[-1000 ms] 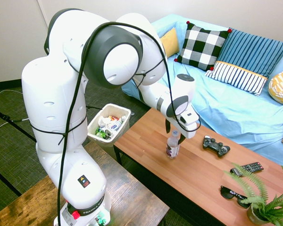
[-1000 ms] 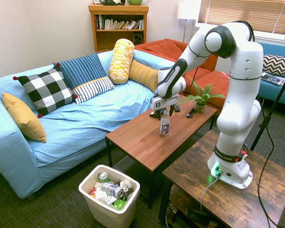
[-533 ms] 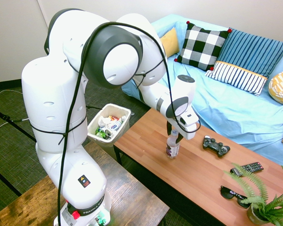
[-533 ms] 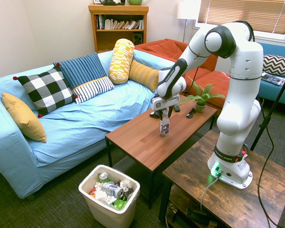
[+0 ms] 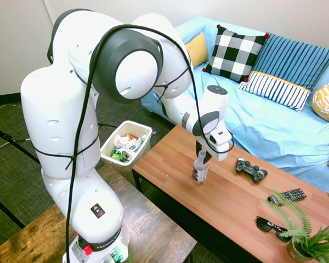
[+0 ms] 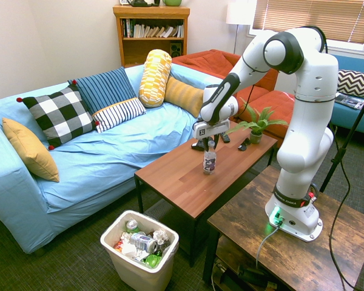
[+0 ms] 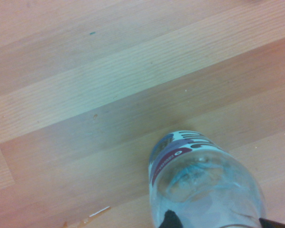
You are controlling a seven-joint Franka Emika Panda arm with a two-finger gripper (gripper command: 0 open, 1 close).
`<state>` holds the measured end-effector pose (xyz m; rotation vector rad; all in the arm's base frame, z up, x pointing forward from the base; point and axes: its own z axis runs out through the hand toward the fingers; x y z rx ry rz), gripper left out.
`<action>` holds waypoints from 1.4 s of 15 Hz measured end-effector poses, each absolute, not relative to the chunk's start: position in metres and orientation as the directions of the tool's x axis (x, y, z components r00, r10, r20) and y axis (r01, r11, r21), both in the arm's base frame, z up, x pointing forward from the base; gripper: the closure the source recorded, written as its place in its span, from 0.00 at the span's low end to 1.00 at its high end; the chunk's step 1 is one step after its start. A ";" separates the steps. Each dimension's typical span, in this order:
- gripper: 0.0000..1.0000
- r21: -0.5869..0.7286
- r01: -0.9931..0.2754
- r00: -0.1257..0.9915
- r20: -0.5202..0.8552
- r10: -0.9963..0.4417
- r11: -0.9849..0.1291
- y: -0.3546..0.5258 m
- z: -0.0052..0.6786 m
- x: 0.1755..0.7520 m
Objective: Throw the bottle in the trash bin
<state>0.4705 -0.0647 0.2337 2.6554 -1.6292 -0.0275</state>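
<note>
Tool [image 6: 208,144] gripping bottle [image 6: 210,162], upright, coffee table [image 6: 182,176]

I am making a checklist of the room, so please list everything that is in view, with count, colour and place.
bottle: 1, clear with white cap and dark label, upright on the coffee table
trash bin: 1, white, on the floor by the table's end, holding cans and wrappers
coffee table: 1, reddish wood, before the sofa
sofa: 1, light blue
cushions: checked, striped, plain yellow, patterned yellow
game controller: 1, black, on the table
remote: 1, black, on the table
sunglasses: 1, black, on the table
plant: 1, green, table end
bookshelf: 1, wooden, against the wall
tool: 1, around the bottle's top
</note>
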 end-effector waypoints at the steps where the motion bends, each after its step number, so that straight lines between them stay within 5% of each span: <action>1: 1.00 0.026 -0.891 0.453 0.000 -0.891 -0.453 -0.065 0.236 0.470; 6: 1.00 -0.088 -0.861 0.499 0.038 -0.866 -0.501 -0.032 0.323 0.476; 12: 1.00 -0.208 -0.729 0.642 0.121 -0.757 -0.652 0.147 0.399 0.458; 21: 1.00 -0.128 -0.603 0.751 0.240 -0.615 -0.787 0.400 0.291 0.421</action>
